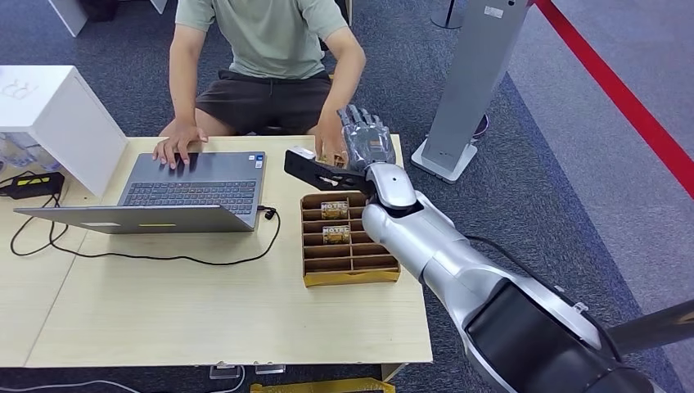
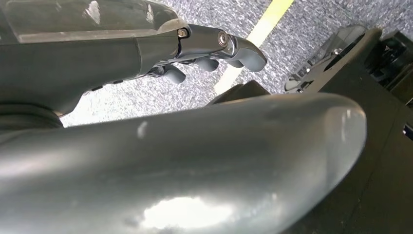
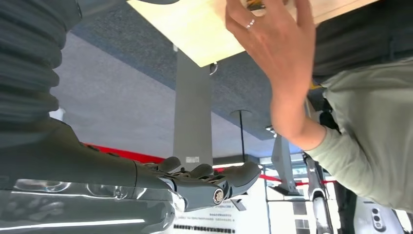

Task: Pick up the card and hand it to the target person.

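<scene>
Office floor w/ blue-grey carpet, a red stripe on the right, and a light wood table (image 1: 205, 319) in front of the robot. On it: open laptop (image 1: 192, 190) w/ a black cable looping off it, a white box at the left edge, and a brown cardboard tray (image 1: 348, 264) w/ dividers; a couple of its slots hold small items, prob. cards, too small to read.

Person (image 1: 270, 49) in a green shirt sits across the table, one hand on the laptop keys, the other hand (image 1: 330, 141) at the far table edge next to the robot's reach. In the right wrist view that hand (image 3: 280, 46) is spread w/ something small at the fingertips up by the table edge; could be the card, can't say for sure.

Right hand (image 1: 366, 135) is stretched out past the tray toward the person, fingers upright and apart, nothing visible in them. Right wrist view agrees: fingers (image 3: 214, 178) loosely extended, no card between them.

Left hand (image 2: 214, 48) hangs low over carpet, fingers curled in some, nothing visibly held; whether fully closed I can't tell.

Progress, my read: card is prob. out of the robot's hand and at or in the person's fingers, so the handover looks done or nearly done. Left: confirm person has it, pull the arm back.
</scene>
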You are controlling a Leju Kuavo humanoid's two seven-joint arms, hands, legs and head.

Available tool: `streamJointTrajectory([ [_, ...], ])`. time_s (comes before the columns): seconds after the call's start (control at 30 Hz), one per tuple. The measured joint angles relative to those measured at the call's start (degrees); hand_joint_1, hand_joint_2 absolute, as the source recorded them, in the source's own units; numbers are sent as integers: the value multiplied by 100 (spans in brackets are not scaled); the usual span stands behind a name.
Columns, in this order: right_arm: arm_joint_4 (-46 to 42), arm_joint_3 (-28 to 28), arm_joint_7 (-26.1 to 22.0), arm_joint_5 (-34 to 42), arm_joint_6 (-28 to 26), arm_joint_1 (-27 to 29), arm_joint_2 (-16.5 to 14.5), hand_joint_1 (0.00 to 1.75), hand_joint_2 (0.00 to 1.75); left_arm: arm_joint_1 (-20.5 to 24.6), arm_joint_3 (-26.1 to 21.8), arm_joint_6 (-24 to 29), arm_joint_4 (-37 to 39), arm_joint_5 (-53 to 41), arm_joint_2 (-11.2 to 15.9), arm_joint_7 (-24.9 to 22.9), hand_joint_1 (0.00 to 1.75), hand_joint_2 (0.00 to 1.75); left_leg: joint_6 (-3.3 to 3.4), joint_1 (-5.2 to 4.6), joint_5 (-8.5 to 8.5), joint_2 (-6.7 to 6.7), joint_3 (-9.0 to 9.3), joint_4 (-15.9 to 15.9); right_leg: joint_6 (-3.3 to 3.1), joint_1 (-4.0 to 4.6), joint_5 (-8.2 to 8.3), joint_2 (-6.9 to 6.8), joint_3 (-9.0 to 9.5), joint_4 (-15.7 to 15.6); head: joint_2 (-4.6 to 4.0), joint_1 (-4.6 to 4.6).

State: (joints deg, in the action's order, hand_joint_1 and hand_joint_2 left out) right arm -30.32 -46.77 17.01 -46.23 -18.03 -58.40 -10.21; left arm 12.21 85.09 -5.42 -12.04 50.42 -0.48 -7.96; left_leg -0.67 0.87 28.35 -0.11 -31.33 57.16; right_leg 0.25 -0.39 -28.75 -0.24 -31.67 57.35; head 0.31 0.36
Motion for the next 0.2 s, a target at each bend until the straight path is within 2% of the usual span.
streamJointTrajectory([
  [0.2,-1102,159,179,233,189,624,391,0,175,-17,-2,135,0,18,4,20,0,0,0,0,1,-2,3,1,0,0,0,-3,4,-3,0,1],
])
